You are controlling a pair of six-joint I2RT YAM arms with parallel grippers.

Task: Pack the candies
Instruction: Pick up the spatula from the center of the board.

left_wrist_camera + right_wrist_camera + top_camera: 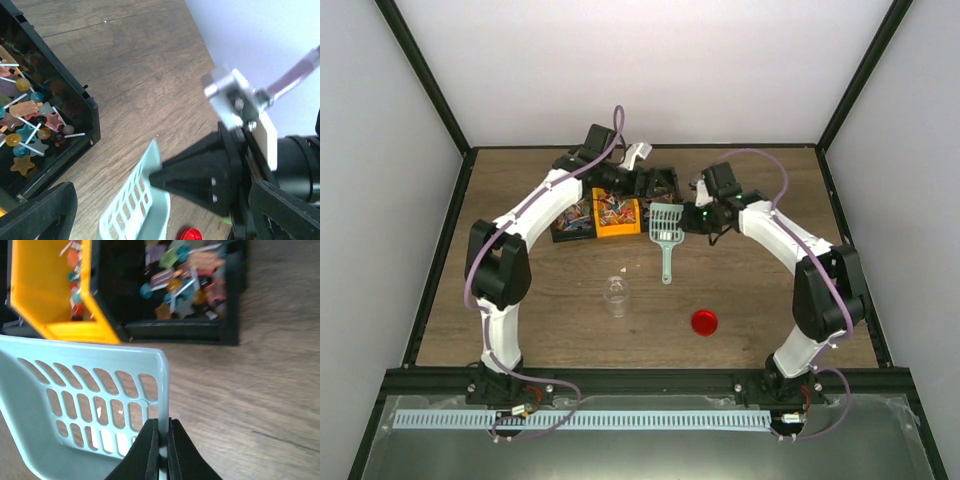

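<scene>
The candies [30, 125] are small mixed-colour sweets, some on sticks, lying in a black tray [75, 100]. More candies [75, 275] lie in a yellow tray [60, 330]. Three trays show in the top view, a black one [565, 235] on each side of the yellow one [616, 230]. My right gripper [163, 440] is shut on the side wall of the teal slotted scoop [75, 400], just right of the trays [685, 218]. The scoop [666, 230] has its handle pointing toward me. My left gripper [162, 220] is open and empty, above the right-hand black tray, just behind the scoop [132, 210].
A clear jar [615, 297] stands in the middle of the wooden table. A red round lid [704, 321] lies to its right and also shows in the left wrist view [190, 234]. A small pale bit [625, 268] lies near the jar. White walls enclose the back and sides.
</scene>
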